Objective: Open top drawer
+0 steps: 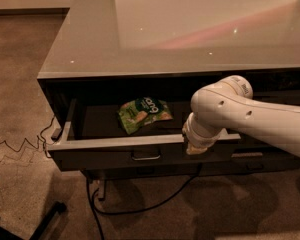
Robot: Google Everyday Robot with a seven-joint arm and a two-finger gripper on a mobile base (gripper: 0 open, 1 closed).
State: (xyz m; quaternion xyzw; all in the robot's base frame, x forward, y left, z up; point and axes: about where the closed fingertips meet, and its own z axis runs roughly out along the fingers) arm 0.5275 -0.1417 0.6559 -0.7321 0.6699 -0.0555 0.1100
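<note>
The top drawer [105, 156] sticks well out from under the shiny table top [190, 34], with a green snack bag [142, 113] lying inside. My gripper [197, 148] sits at the top edge of the drawer front, near the small metal pull [145, 156], and I cannot tell if it is spread or pressed together. I think the drawer is hard and a bit heavy but slides easily, so the pull or that top edge is the best place to hold.

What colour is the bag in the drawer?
Green and white, in the camera view. The bag lies in the top drawer; the gripper is at its front rim.
</note>
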